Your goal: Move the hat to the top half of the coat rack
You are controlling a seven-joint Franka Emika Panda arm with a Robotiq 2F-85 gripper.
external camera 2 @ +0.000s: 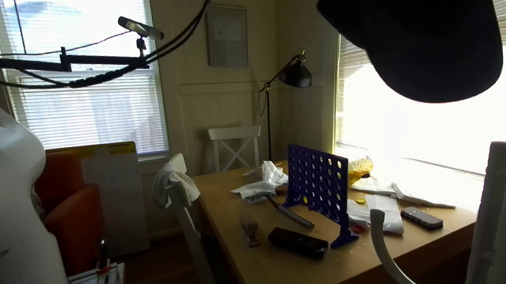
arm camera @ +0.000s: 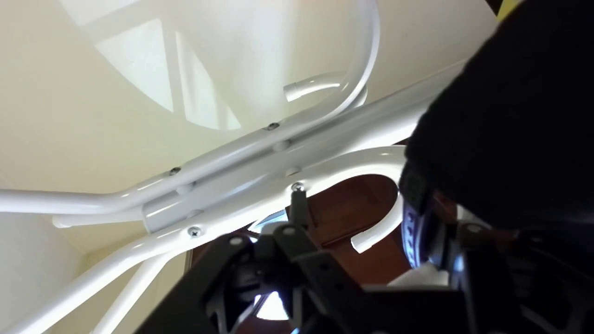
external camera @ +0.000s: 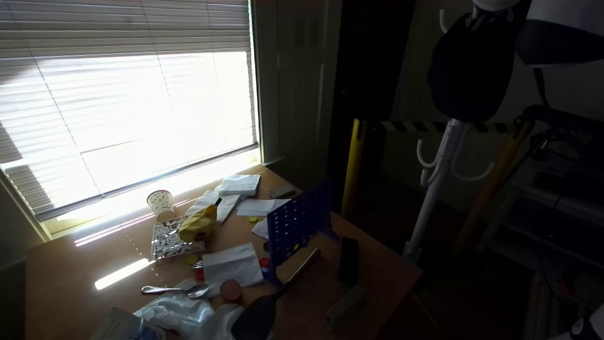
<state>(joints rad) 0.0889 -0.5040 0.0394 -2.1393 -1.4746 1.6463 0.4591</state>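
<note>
Carrying papers and a scatter of small things, the wooden surface [external camera: 61, 278] stretches along a bright window [external camera: 137, 104]. Past one of its edges stands the white coat rack [external camera: 428, 210], a tall pole with curved hooks [external camera: 472, 179]. The white arm [external camera 2: 8, 212] looms at the side of an exterior view, running out of sight there and below; its wrist end [external camera: 498, 4] shows at the top of an exterior view, just above the hat [external camera: 472, 75]. Dark and rounded, the hat is at the upper part of the coat rack, covering the pole's top stretch; whether it sits on a hook cannot be told. In the wrist view the pincer [arm camera: 355, 185] has its fingers spread apart, a hook curving beyond the gap; the hat is against or right beside one finger, clear of the opposing one.

On the surface, a blue game grid [external camera: 302, 222] stands upright near the edge facing the coat rack, a yellow disc [external camera 2: 305, 200] showing in its bottom row. A clear plastic bag [external camera: 177, 306] lies crumpled, its contents too unclear to name. Toward the window edge, a yellow bundle [external camera: 198, 225] rests partly on a white openwork piece [external camera: 165, 238]. Just beside it is a patterned cup [external camera: 161, 204], its inside hidden.
</note>
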